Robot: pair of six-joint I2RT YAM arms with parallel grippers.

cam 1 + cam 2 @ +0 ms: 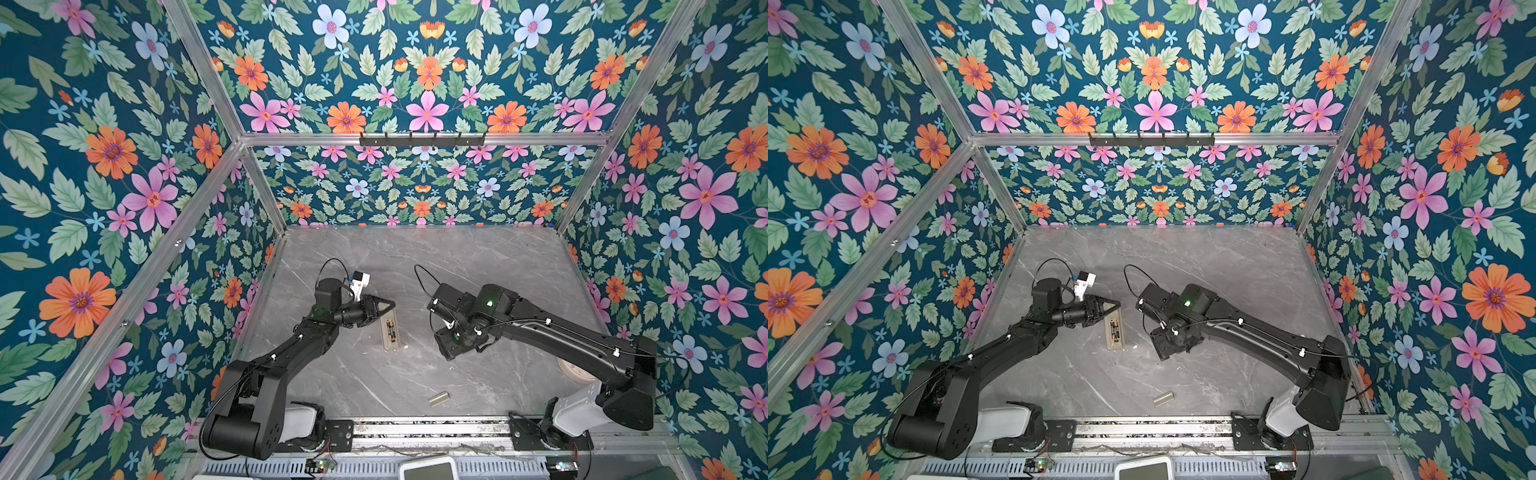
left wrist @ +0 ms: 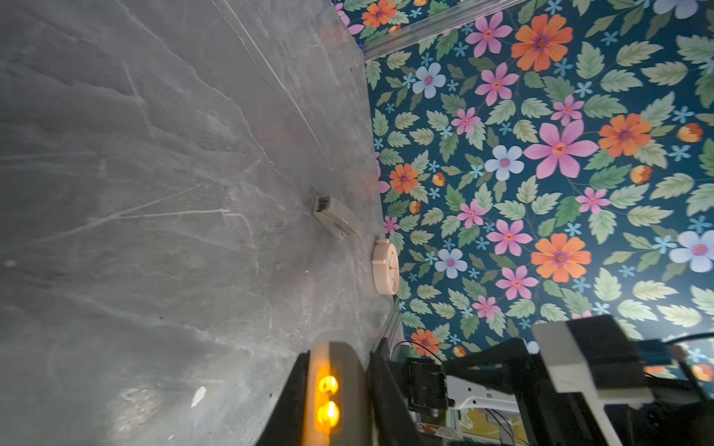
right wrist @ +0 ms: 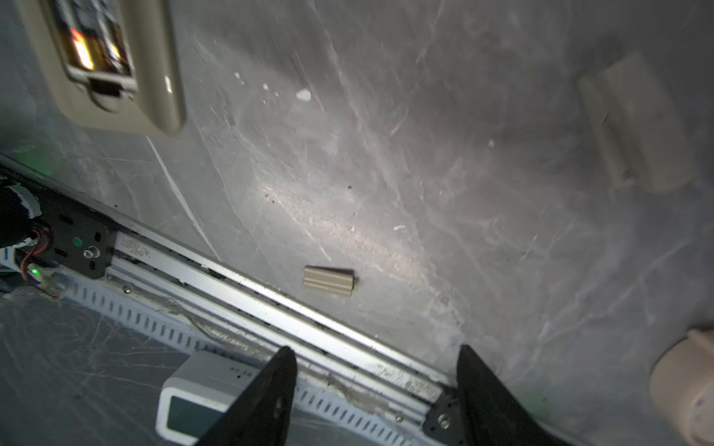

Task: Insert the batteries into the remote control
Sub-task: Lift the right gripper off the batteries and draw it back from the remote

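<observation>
– Right wrist view first: how did the right gripper [image 3: 375, 351] stand?
– Its fingers were spread wide with nothing between them. It was held above the bench [image 3: 425, 193] and aimed toward the front rail [image 3: 232, 276]. The small beige cover plate [image 3: 328, 281] lay flat near that rail.
– And the remote control [image 1: 391, 334]?
– It was held back-up above the bench between the two arms in both top views, with its compartment open. The batteries [image 1: 390, 327] sat side by side inside it.
– Was the left gripper [image 1: 390, 307] on it?
– Yes, it was pinching the remote's far end. The left wrist view showed the beige body clamped between the dark fingers [image 2: 288, 405].
– Anything else?
– A cream stepped block [image 2: 336, 218] and a round cream disc [image 2: 384, 266] lay by the right wall, well apart from the remote.
</observation>
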